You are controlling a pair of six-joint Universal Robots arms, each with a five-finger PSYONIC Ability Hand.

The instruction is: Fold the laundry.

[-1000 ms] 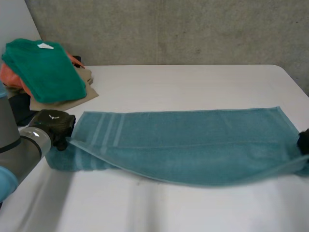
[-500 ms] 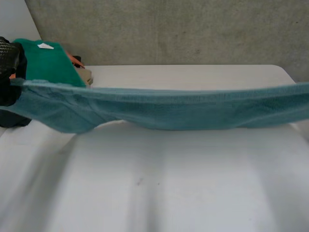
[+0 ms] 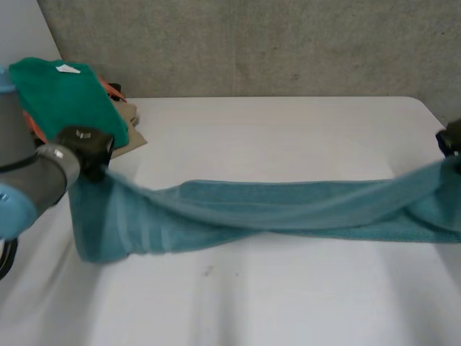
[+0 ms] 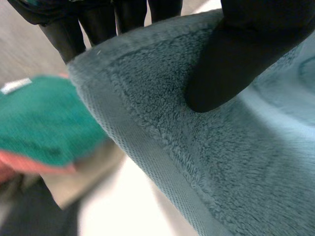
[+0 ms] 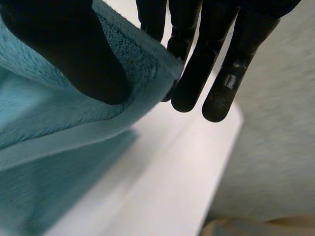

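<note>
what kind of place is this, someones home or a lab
Most likely a lab or test room, not a home: a white table against a raw concrete wall, a pile of clothes at its corner, and the robot's left hand and right hand each pinching an end of a teal towel.

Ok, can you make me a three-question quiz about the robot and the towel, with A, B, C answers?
1. Where is the pile of clothes?
A) in a basket
B) on the table, near the left hand
C) on the floor

2. What colour is the pile's top piece?
A) yellow
B) white
C) green

3. What is happening to the towel?
A) the left hand and the right hand pinch its ends
B) it lies untouched
C) it is rolled into a ball

Answers:
1 B: the pile sits at the table's far corner, beside the left hand.
2 C: the piece on top is green.
3 A: in each wrist view a thumb presses the towel against the fingers.
</note>
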